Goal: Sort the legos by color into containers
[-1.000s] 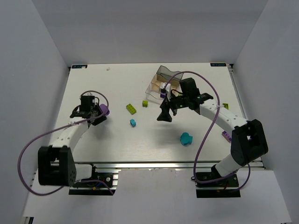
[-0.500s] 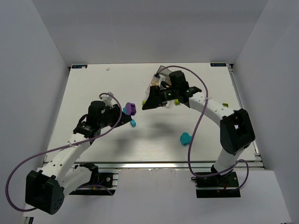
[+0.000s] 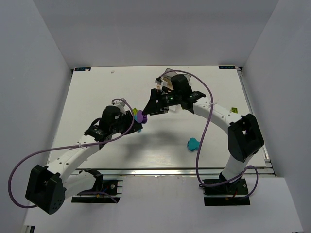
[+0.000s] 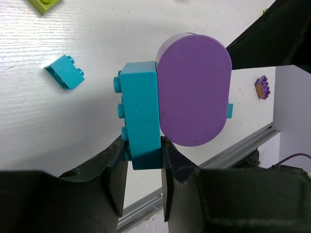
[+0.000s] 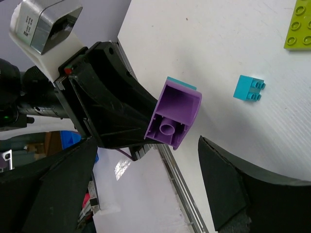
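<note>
Moved: both arms have swung inward and now meet mid-scene, just near of the tray [image 3: 166,74].
Left gripper [image 4: 143,158]: closed narrowly on a cyan brick [image 4: 141,116] with a rounded purple brick [image 4: 193,90] stuck to its side, both held aloft.
Right gripper [image 5: 148,143]: spread fully, empty, jaws flanking the purple brick.
Risk: a skewed pinch could twist the pair out of the left gripper and drop both, or the jaws could clamp that gripper instead.

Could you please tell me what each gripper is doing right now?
Left gripper: shut on the cyan brick, which is stuck to a purple brick.
Right gripper: open, holding nothing.
</note>
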Action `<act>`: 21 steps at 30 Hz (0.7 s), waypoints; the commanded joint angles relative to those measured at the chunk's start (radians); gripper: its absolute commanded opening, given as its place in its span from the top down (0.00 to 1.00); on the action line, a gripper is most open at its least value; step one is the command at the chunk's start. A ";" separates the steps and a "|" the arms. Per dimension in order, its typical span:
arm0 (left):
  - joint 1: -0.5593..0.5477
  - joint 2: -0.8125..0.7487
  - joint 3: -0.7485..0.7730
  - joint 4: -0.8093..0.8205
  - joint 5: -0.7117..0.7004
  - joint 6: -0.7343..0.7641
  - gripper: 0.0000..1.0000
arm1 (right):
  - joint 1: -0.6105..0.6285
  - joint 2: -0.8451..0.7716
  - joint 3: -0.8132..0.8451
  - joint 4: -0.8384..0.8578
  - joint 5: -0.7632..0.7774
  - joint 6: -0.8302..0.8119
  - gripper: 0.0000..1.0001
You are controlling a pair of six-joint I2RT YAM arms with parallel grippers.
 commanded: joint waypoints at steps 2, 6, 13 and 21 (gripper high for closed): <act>-0.015 -0.001 0.049 0.034 -0.027 0.001 1.00 | 0.019 0.008 0.048 -0.026 0.057 0.011 0.12; -0.020 0.012 0.058 0.037 -0.030 0.002 1.00 | 0.019 0.028 0.042 -0.061 0.085 0.012 0.16; -0.030 0.027 0.062 0.046 -0.029 -0.004 1.00 | 0.025 0.059 0.064 -0.040 0.077 0.043 0.24; -0.040 0.041 0.053 0.052 -0.032 -0.007 1.00 | 0.030 0.085 0.073 -0.007 0.065 0.081 0.38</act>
